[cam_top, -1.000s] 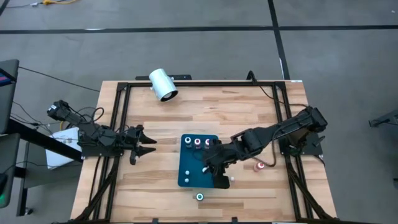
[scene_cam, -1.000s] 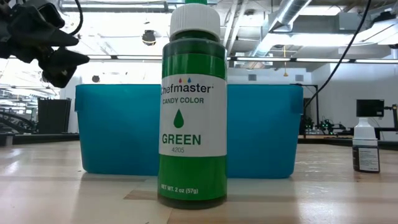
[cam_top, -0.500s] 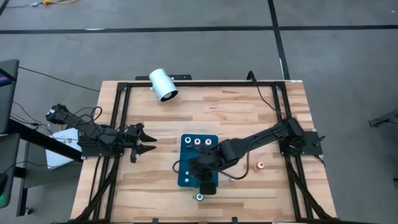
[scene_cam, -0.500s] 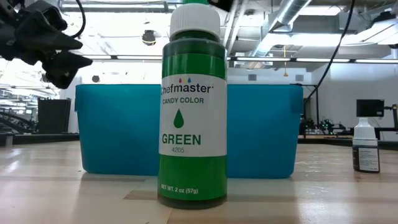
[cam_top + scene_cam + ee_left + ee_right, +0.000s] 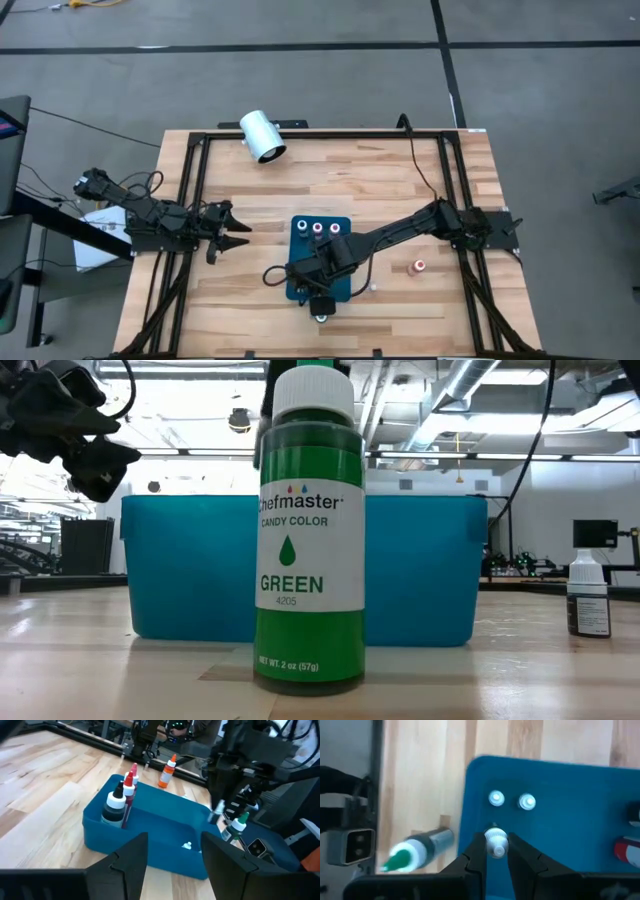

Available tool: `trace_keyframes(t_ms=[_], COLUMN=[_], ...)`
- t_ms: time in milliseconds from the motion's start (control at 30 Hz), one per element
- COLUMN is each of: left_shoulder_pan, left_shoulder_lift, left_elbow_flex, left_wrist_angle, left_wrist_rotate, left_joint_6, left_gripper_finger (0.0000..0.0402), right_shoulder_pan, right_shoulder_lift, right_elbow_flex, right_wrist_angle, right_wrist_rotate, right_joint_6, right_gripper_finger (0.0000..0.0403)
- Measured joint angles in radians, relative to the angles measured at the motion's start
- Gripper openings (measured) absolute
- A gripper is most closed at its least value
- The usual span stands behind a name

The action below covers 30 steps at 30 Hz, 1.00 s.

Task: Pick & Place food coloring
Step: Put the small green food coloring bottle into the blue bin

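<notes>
- Hovering over the blue bin's (image 5: 300, 285) near edge, your right pincer (image 5: 496, 854) pinches a white-capped bottle (image 5: 496, 843)
- Lower it upright among the bottles before letting go
- Left pincer (image 5: 236, 233) waits spread, well apart

The green bottle (image 5: 310, 530) is showing a white label reading "chefmaster", "CANDY COLOR", "GREEN", "4205", and along its foot "NET WT. 2 oz (57g)". Nothing else is showing readable text; the small bottle's (image 5: 588, 600) label is too small to read.
</notes>
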Motion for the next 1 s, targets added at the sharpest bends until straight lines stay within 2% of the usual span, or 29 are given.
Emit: trace_keyframes(t_ms=[300,400,500,1000], left_shoulder_pan=[0.0,0.0,0.0,0.0], left_shoulder_lift=[0.0,0.0,0.0,0.0], left_elbow_flex=[0.0,0.0,0.0,0.0], left_wrist_angle=[-0.001,-0.001,0.0,0.0], left_wrist_rotate=[0.016,0.037,0.059,0.059], left_joint_6=[0.0,0.0,-0.001,-0.002], left_gripper_finger=[0.0174,0.0174,0.0174,0.0174], right_shoulder_pan=[-0.023,-0.024,-0.031,-0.041], right_shoulder_lift=[0.049,0.045,0.041,0.034], right_elbow_flex=[-0.002,-0.047,-0.082,-0.209], right_wrist_angle=[0.001,0.071,0.051,0.176], right_wrist_rotate=[0.021,0.042,0.048,0.049], right_joint_6=[-0.029,-0.034,-0.027,-0.026], right_gripper_finger=[0.0048,0.0048,0.0048,0.0059])
